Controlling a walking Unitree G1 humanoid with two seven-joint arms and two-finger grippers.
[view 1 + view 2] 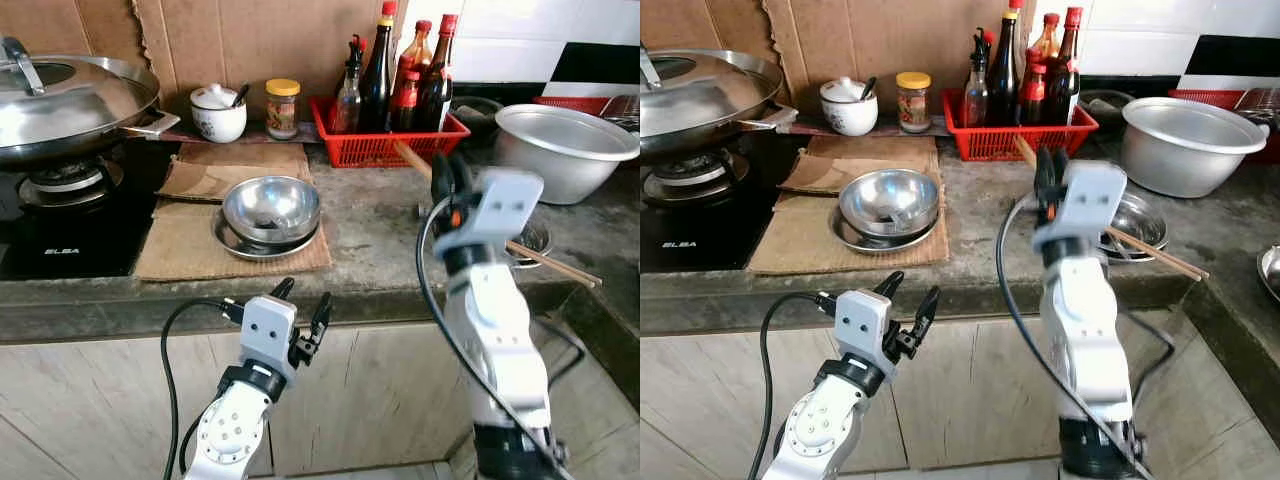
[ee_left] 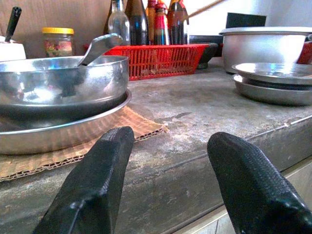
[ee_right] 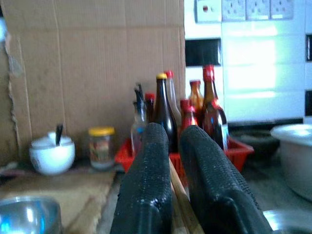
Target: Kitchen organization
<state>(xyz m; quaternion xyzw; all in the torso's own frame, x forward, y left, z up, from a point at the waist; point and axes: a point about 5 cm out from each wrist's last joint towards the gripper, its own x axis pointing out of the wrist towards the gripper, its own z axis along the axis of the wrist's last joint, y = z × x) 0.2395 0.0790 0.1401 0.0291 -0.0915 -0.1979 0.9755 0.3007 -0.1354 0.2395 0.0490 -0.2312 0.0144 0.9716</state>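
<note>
Right tool [image 1: 446, 178] is raised over the desk [image 1: 380, 240], fingers clamped on a pair of wooden chopsticks [image 1: 552, 262] that run back past its wrist and forward toward the red basket [image 1: 375, 148] of bottles [image 1: 378, 70] just ahead; blurred wrist view, so the contact looks firm but isn't sharp; left tool [image 1: 303, 305] sits at the desk edge, fingers spread, empty; steel bowl [image 1: 271, 208] on a plate lies just ahead of it on cardboard [image 1: 180, 250]; big metal pot [image 1: 560, 148] right of the right tool.
</note>
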